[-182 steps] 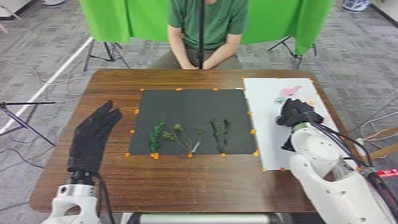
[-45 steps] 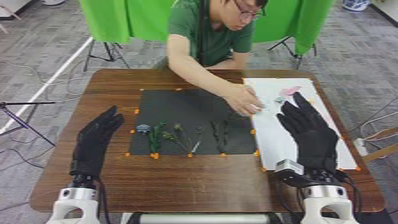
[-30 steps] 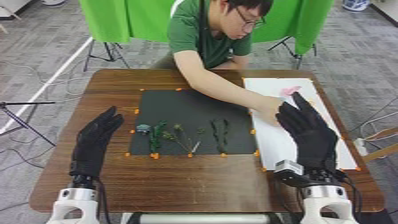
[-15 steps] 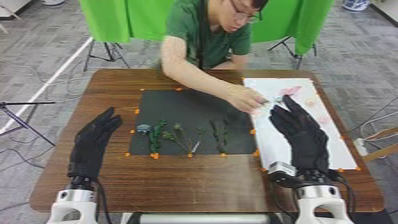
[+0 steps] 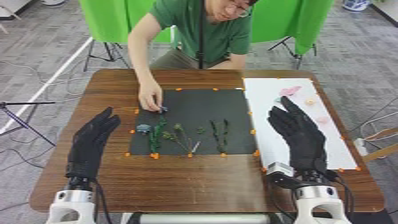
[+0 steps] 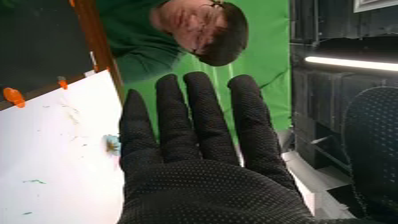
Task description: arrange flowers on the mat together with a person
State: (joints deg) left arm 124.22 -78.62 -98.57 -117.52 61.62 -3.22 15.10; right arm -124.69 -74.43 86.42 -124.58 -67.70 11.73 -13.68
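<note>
While blue flower point(image 5: 163, 109) is part-hidden by person's hand point(image 5: 149, 98) over mat point(image 5: 209, 106), left hand point(image 5: 88, 145) and right hand point(image 5: 298, 137) are unclenched

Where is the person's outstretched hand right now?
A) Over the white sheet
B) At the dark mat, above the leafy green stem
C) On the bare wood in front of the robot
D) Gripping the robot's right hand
B: the person's hand is at the far left part of the dark mat, just beyond the leafy green stem.

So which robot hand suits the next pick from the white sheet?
The right hand, probably: it's over the white sheet, near the pink flowers; the left hand is across the dark mat.
</note>
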